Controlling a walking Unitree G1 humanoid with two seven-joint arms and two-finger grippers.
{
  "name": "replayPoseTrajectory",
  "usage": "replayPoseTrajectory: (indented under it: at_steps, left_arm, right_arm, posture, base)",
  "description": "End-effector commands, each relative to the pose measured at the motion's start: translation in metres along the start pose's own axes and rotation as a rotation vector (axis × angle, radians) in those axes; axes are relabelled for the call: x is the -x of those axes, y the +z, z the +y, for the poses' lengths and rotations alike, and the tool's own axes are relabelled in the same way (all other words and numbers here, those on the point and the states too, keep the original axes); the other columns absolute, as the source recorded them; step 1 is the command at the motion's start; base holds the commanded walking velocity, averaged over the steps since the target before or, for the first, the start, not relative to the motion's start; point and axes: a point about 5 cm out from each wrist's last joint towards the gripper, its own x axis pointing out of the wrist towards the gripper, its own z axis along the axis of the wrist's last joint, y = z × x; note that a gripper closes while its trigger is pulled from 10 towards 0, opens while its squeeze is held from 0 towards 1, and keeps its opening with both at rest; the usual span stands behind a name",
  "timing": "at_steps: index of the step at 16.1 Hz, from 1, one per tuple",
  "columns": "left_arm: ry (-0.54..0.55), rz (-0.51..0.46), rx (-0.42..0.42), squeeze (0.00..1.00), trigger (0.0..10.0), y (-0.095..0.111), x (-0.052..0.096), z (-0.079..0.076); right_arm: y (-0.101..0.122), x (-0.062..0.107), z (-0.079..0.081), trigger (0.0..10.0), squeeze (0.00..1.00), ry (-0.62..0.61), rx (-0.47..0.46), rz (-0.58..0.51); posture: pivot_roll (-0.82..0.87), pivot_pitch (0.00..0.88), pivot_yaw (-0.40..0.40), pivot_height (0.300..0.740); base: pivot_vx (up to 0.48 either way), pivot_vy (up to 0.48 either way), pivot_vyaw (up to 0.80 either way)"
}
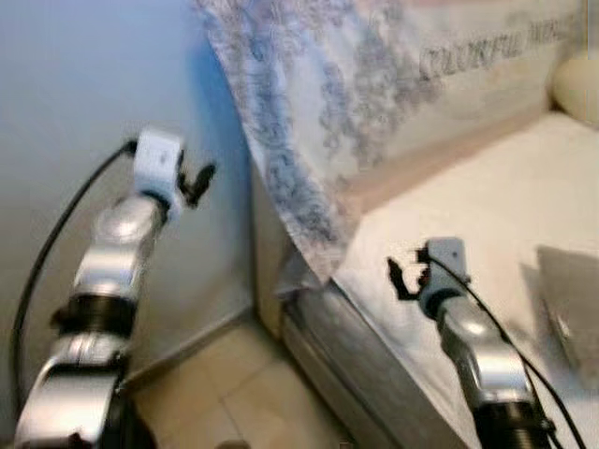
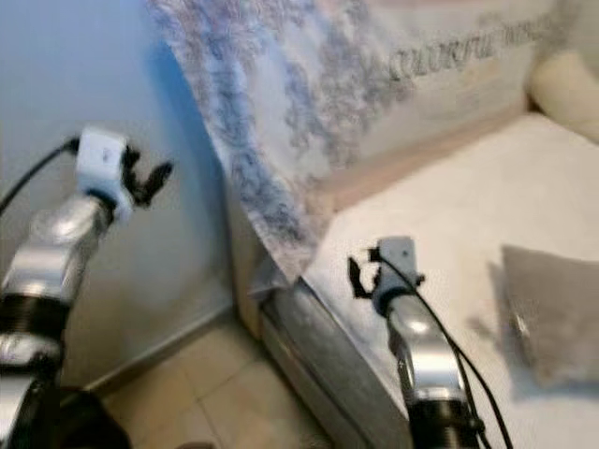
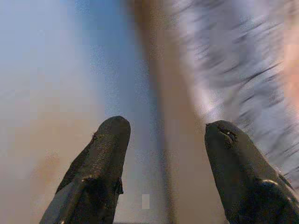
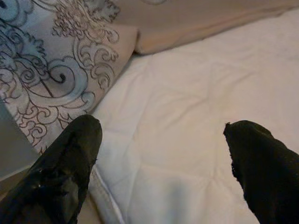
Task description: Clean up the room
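A white bed [image 1: 505, 196] runs from the centre to the right, and a blue-grey patterned blanket [image 1: 309, 112] hangs over its head end and corner. My left gripper [image 1: 199, 180] is raised beside the pale wall, left of the blanket, open and empty. Over the bed's near corner my right gripper [image 1: 404, 279] hovers open, with nothing between its fingers [image 4: 70, 163]. In the right wrist view the blanket's scroll pattern [image 4: 60, 70] lies just beyond the fingertips, on the white sheet [image 4: 187, 140].
A grey folded cloth or cushion [image 2: 552, 313] lies on the bed at the right. A cream pillow [image 1: 576, 84] sits at the far right. The bed's grey side panel [image 1: 346, 365] drops to a tiled floor [image 1: 234, 393]. The wall [image 1: 84, 103] stands close on the left.
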Motion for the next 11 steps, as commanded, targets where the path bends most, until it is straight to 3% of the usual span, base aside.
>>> replayPoseTrajectory:
  at_steps: [1,2,4,6,7,8,9,10,11]
  left_arm:
    - [-0.11,0.011,-0.006,0.0,10.0,-0.002,-0.007,-0.028]
    - [-0.139,0.015,0.007,0.0,10.0,-0.005,-0.007,-0.037]
    - [-0.269,0.085,0.119,0.0,10.0,-0.035,0.007,-0.081]
    - [-0.329,0.137,0.121,0.0,10.0,-0.053,0.022,-0.094]
    - [-0.385,0.224,0.116,0.0,10.0,-0.071,0.049,-0.085]
    - [-0.386,0.24,0.101,0.0,10.0,-0.074,0.056,-0.079]
    - [-0.409,0.302,0.07,0.0,10.0,-0.082,0.071,-0.067]
    - [-0.435,0.335,0.077,0.0,10.0,-0.085,0.081,-0.066]
    - [-0.362,0.339,0.098,0.0,10.0,-0.087,0.083,-0.063]
  right_arm:
    - [-0.002,0.0,-0.004,10.0,0.0,-0.008,0.001,0.004]
    - [-0.002,0.0,-0.004,10.0,0.0,-0.007,0.0,0.005]
    - [-0.004,0.001,-0.002,10.0,0.0,-0.005,-0.002,0.005]
    - [-0.005,0.001,-0.002,10.0,0.0,-0.006,-0.004,0.005]
    - [-0.006,0.002,-0.002,10.0,0.0,-0.007,-0.006,0.007]
    - [-0.006,0.002,-0.002,10.0,0.0,-0.007,-0.006,0.007]
    - [-0.006,0.002,-0.002,10.0,0.0,-0.007,-0.006,0.008]
    - [-0.006,0.002,-0.002,10.0,0.0,-0.007,-0.006,0.008]
    - [-0.005,0.002,-0.003,10.0,0.0,-0.008,-0.005,0.007]
  posture:
    - [0.04,0.0,-0.03,0.74]
    - [0.04,0.0,-0.025,0.74]
    - [0.04,0.0,-0.017,0.74]
    - [0.04,0.0,-0.017,0.74]
    - [0.04,0.0,-0.011,0.74]
    - [0.04,0.0,-0.011,0.74]
    - [0.05,0.0,-0.011,0.74]
    - [0.05,0.0,-0.008,0.74]
    - [0.04,0.0,-0.002,0.74]
  base:
    - [0.0,0.0,-0.69]
    - [0.0,0.0,-0.69]
    - [0.0,0.0,-0.68]
    - [0.0,0.0,-0.69]
    - [0.0,0.0,-0.69]
    - [0.0,0.0,-0.69]
    - [0.0,0.0,-0.69]
    - [0.0,0.0,-0.69]
    - [0.0,0.0,-0.69]
